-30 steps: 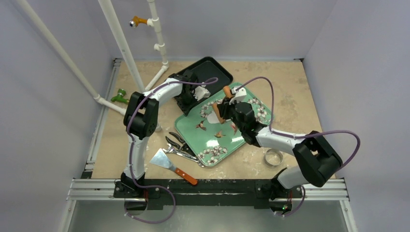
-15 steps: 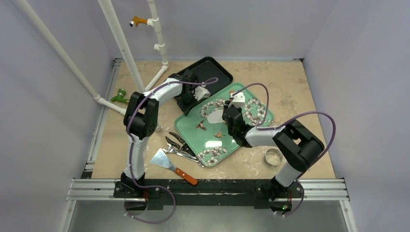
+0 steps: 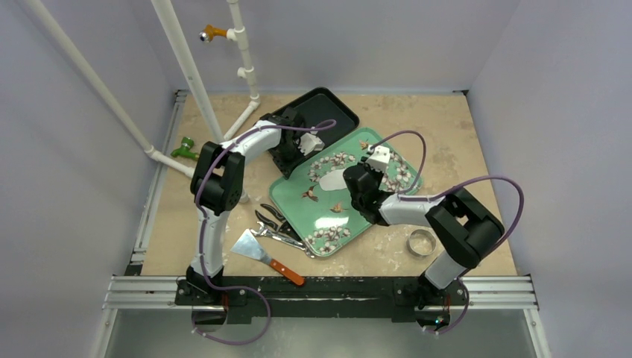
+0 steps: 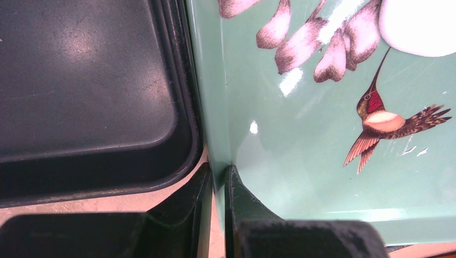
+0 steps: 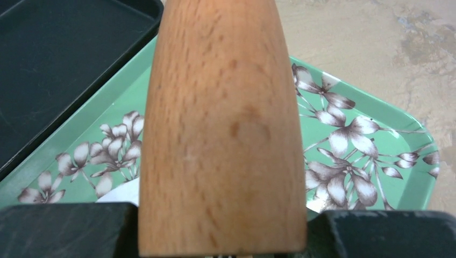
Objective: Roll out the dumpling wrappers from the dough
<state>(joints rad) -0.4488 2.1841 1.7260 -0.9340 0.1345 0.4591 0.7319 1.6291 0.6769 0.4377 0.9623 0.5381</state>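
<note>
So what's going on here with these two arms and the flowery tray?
The left claw is pinched on the rim of the green tray, right beside a black tray, apparently to steady it. The right claw grips a wooden rolling pin over the green tray. One flat white dumpling wrapper lies on that tray, next to the right arm's wrist. Whether the pin is touching it can't be seen.

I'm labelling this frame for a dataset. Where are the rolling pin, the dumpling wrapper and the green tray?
rolling pin (image 5: 223,123): right wrist view, middle of the wooden body.
dumpling wrapper (image 3: 333,179): top external view, centre of the white disc.
green tray (image 4: 301,161): left wrist view, bare floor near the rim.
</note>
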